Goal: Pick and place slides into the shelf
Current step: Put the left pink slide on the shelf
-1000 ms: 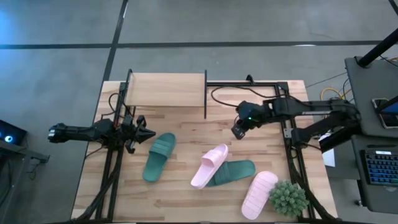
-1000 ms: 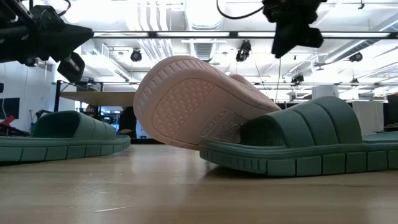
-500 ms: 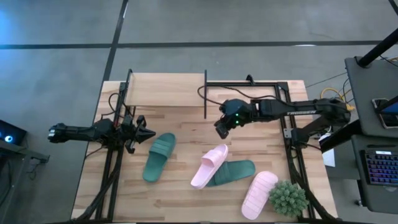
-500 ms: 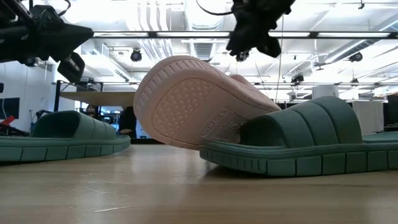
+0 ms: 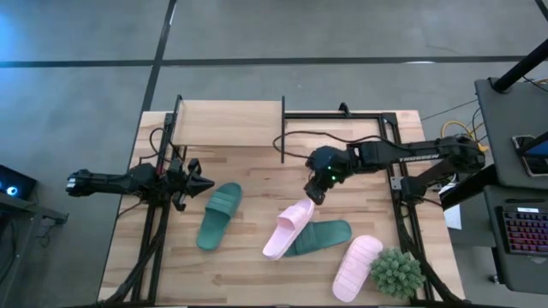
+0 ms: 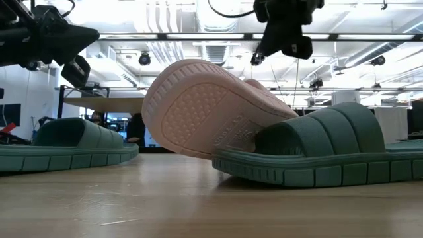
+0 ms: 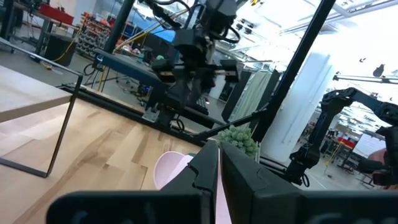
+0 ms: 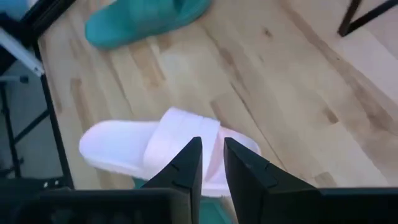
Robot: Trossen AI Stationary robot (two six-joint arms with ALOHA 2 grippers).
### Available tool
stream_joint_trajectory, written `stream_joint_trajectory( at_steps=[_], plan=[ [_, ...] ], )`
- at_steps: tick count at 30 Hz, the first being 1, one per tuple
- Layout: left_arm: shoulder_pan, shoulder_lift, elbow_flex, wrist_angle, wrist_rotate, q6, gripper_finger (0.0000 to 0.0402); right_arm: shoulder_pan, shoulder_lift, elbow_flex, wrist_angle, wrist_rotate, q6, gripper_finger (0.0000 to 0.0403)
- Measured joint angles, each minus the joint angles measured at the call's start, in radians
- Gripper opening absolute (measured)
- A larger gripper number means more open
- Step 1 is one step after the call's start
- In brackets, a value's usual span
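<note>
While the left gripper (image 5: 195, 182) waits nearly closed beside a green slide (image 5: 219, 216), the right gripper (image 5: 314, 190) — fingers close together, holding nothing — hangs above the pink slide (image 5: 288, 228) propped on another green one, apparently lining up a grab for the shelf (image 5: 229, 122).

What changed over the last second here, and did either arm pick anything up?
The right gripper swung from right of the table's middle toward the shelf, then came back down over the pink slide leaning on a green slide. Nothing was grasped; its jaws look nearly shut and empty. The left gripper, all four slides and the plant stayed put.
</note>
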Motion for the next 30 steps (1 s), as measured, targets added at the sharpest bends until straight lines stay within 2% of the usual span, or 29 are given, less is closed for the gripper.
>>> stream_joint_trajectory(
  at_steps=[9,15,20,24,30],
  plan=[
    [0.0,-0.001,0.0,0.0,0.0,0.0,0.0004,0.062,0.001,0.059,-0.056,0.081,-0.032,0.0057],
    [0.0,0.001,0.0,0.001,0.0,0.0,0.0004,0.094,0.01,0.134,-0.163,0.084,0.014,0.0113],
    [0.0,0.001,0.0,0.0,0.0,0.0,0.0004,0.134,0.018,0.164,-0.162,0.085,0.071,0.0165],
    [0.0,0.0,0.0,0.001,0.0,0.0,0.0004,0.174,0.06,0.186,-0.2,0.11,0.104,0.0176],
    [0.0,0.0,0.0,0.004,0.0,0.0,0.0004,0.212,0.171,0.241,-0.208,0.102,0.124,0.0171]
  ],
)
